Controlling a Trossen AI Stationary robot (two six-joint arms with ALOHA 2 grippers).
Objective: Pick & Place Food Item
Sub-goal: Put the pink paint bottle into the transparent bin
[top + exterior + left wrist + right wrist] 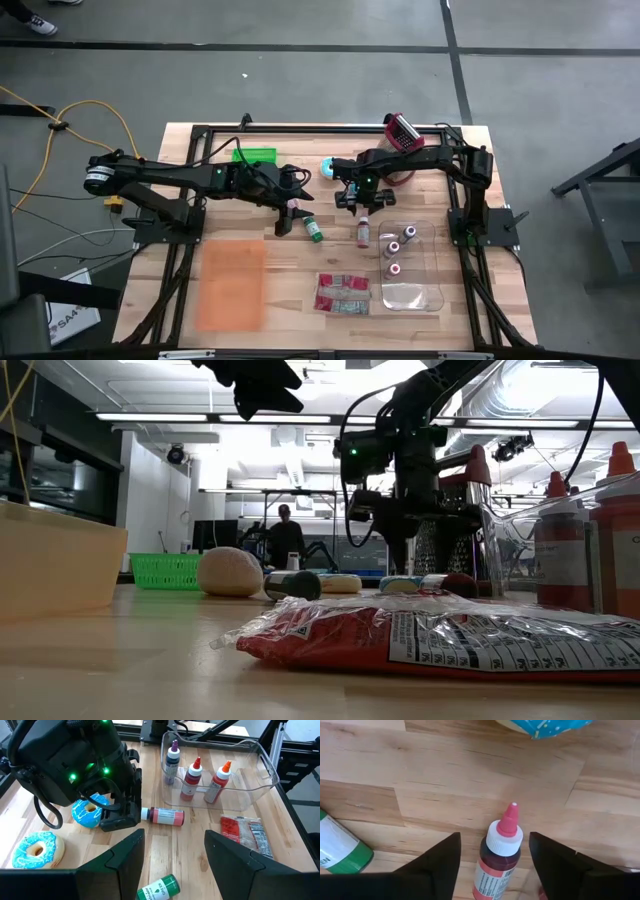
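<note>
A small red sauce bottle (496, 865) with a white cap and pink nozzle lies on its side on the wooden table (290, 270), beside the clear bin. My right gripper (495, 835) points down over it, open, one finger on either side of the cap end with a gap to each. The left wrist view shows that gripper (120, 817) at the bottle's (162, 816) cap end. My left gripper (174, 834) hangs open and bare above the table, left of the right one (350, 197).
A clear bin (410, 265) holding three bottles stands right of the red bottle. A green bottle (313, 230) lies to its left, and a red packet (342, 293) nearer the front. Two blue donuts (90, 812) (37, 849), a green basket (255, 155) and an orange mat (232, 285) are also here.
</note>
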